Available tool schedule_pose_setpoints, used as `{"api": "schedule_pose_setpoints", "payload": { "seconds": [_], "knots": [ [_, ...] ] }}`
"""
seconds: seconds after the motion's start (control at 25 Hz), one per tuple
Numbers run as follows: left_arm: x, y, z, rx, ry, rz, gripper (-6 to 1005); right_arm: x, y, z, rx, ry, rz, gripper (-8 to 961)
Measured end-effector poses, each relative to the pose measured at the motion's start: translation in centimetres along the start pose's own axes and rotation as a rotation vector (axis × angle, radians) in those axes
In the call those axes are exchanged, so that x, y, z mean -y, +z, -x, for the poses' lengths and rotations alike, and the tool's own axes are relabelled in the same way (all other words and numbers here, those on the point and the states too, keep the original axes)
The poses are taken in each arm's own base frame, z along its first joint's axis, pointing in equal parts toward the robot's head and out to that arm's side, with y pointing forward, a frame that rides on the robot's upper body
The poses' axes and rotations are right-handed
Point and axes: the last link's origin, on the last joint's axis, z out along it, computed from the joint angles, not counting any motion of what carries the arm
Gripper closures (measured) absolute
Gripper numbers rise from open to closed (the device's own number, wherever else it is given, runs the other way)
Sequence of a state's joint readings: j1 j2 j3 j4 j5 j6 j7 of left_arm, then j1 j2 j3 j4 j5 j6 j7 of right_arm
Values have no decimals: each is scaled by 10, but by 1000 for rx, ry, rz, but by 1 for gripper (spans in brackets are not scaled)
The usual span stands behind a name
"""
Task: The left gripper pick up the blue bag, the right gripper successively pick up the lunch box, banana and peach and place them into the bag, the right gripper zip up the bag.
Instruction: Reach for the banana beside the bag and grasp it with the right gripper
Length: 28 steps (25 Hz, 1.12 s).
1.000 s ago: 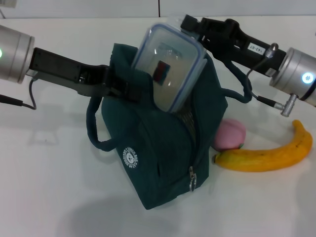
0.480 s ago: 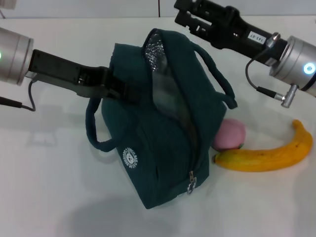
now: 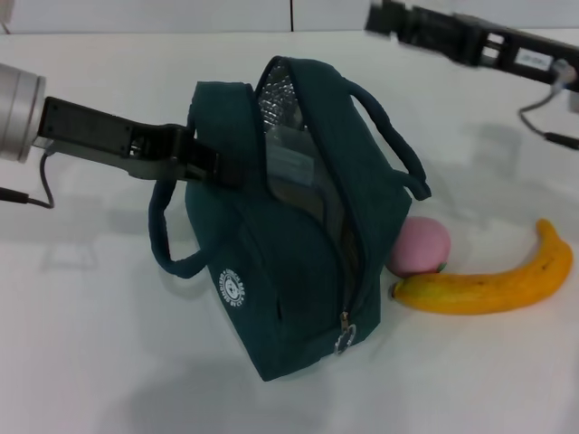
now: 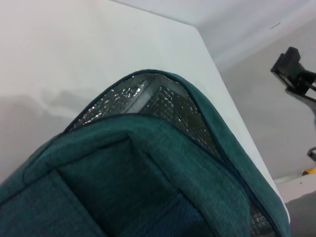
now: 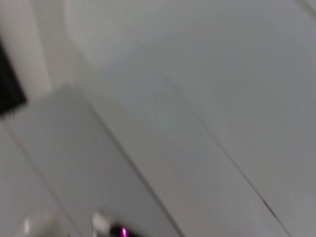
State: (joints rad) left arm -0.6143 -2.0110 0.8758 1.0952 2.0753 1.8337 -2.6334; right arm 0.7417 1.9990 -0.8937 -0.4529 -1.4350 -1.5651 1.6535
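The left gripper (image 3: 210,165) clamps the dark teal fabric bag (image 3: 298,262) (zipper open, clear lunch box (image 3: 291,163) inside). The right gripper (image 3: 384,18), jaw state unclear, hangs beyond the bag.

Lighting: bright, even, from overhead. White worktop (image 3: 90,344) nearly washed out in the head view. Shadows: soft grey patch beneath the bag (image 3: 289,262); fainter ones beside it and under the right arm. Glare: small glints on the bag's foil lining (image 4: 148,101). Blur: right claw (image 3: 384,18) smeared by motion; right wrist view wholly unfocused, mostly pale grey planes. Left wrist view: sharp on fabric.
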Motion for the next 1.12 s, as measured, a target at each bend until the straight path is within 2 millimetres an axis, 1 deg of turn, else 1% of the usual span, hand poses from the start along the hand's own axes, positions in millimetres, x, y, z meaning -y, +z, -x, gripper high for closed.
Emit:
{"api": "schedule_pose_setpoints", "payload": {
  "seconds": [0.08, 0.2, 0.4, 0.56, 0.68, 0.72, 0.88, 1.12],
  "knots": [
    [2, -1, 2, -7, -4, 0, 962, 0, -8, 9, -92, -98, -18, 85],
    [5, -3, 5, -13, -8, -1, 962, 1, -18, 23, -250, -205, -69, 86],
    [7, 0, 7, -4, -10, 14, 962, 6, -37, 40, -531, -283, -156, 89],
    [7, 1, 7, -3, -8, 17, 961, -2, -42, 46, -761, -344, -171, 91],
    [6, 1, 7, -3, -2, 19, 961, -11, -41, 45, -912, -415, -183, 93],
    [6, 1, 7, -4, 1, 22, 961, -14, -39, 42, -987, -441, -183, 93],
    [3, 1, 5, -15, 8, 39, 961, -26, -26, 32, -1203, -488, -168, 94],
    [2, 1, 4, -16, 12, 43, 961, -35, -6, 9, -1414, -532, -162, 102]
  ]
}}
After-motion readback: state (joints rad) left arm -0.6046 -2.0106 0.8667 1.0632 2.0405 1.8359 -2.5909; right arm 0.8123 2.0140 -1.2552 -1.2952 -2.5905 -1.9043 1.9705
